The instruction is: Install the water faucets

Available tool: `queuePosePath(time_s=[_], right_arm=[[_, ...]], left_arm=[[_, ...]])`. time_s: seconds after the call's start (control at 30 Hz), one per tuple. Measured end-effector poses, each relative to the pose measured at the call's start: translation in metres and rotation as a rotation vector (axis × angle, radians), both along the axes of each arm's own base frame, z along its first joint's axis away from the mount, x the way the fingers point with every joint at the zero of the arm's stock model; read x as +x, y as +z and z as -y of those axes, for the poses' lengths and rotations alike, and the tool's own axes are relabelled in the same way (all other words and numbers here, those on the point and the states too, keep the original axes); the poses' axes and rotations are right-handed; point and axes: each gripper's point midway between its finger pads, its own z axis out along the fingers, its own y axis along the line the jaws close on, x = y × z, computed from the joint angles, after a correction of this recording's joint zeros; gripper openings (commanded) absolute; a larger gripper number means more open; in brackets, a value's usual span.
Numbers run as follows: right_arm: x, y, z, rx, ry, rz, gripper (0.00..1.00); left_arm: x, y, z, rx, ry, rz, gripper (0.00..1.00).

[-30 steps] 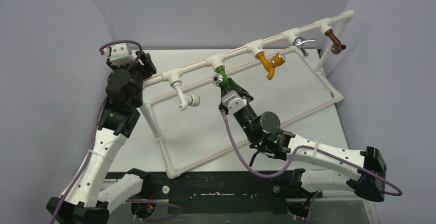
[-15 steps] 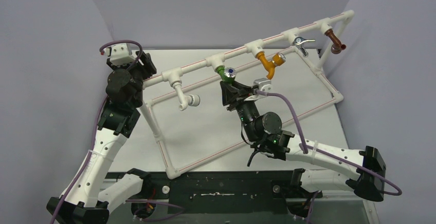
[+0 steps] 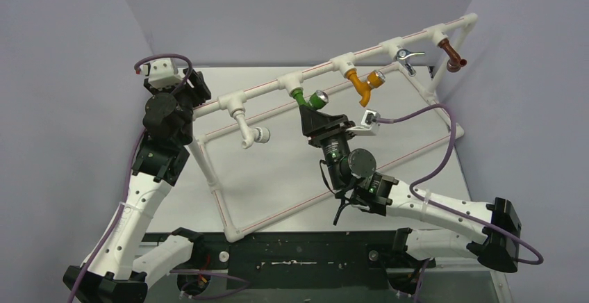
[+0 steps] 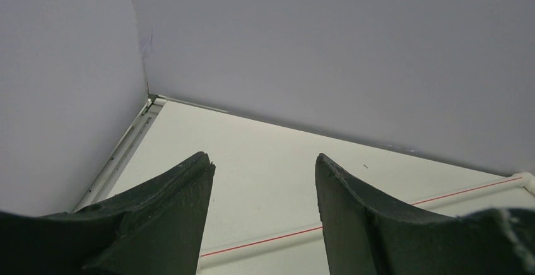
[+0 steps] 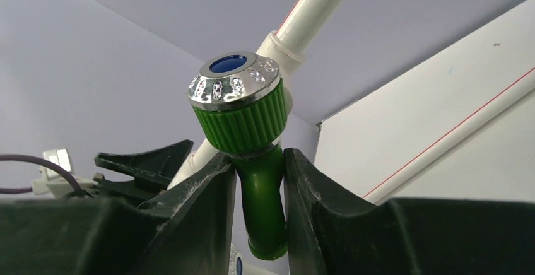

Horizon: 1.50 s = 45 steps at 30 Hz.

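Note:
The green water faucet (image 3: 304, 99) sits at a tee of the white pipe rail (image 3: 264, 93), its silvery knob (image 3: 319, 98) pointing right. In the right wrist view its curved green spout (image 5: 262, 193) is pinched between the two black fingers, with the blue-centred knob (image 5: 235, 81) above them. My right gripper (image 3: 310, 111) (image 5: 258, 161) is shut on that spout just below the rail. At the far left, beside the rail's end, my left gripper (image 3: 199, 86) (image 4: 262, 164) stands open with nothing between its fingers.
Along the same rail hang a white tap (image 3: 244, 130), an orange-yellow tap (image 3: 362, 86), a silver lever valve (image 3: 405, 56) and a brown tap (image 3: 453, 55). The white pipe frame (image 3: 389, 157) lies on the table. Grey walls close in behind and on both sides.
My right wrist has rolled with the green faucet in its grip. The knob has swung from facing left to pointing right, and the purple cable has whipped out to the right. The left arm is still.

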Motion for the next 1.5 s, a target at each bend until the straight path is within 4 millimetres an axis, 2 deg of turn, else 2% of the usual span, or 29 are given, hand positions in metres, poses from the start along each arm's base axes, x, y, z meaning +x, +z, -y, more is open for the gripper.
queuePosePath(time_s=[0.47,0.9,1.03,1.13,1.23,1.4,1.5], right_arm=[[0.002,-0.001,-0.001,0.363,0.016,-0.221,0.0],[0.003,0.001,-0.002,0.415,0.019,-0.242,0.0],[0.003,0.001,-0.002,0.415,0.019,-0.243,0.14],[0.003,0.0,-0.002,0.416,0.019,-0.244,0.35],[0.003,0.001,-0.002,0.429,0.02,-0.248,0.51],[0.005,0.008,0.0,0.499,0.032,-0.249,0.72],[0.005,0.013,-0.001,0.507,0.045,-0.25,0.77]], left_arm=[[0.0,0.001,-0.002,-0.001,0.009,0.004,0.58],[0.001,0.001,-0.003,0.0,0.017,0.005,0.58],[0.001,0.001,-0.003,0.001,0.017,0.004,0.58],[0.001,0.001,-0.003,0.001,0.018,0.005,0.58],[0.001,0.001,-0.003,0.001,0.018,0.004,0.58],[-0.001,-0.001,-0.001,0.004,0.01,-0.005,0.58],[-0.001,-0.001,-0.001,0.004,0.01,-0.005,0.58]])
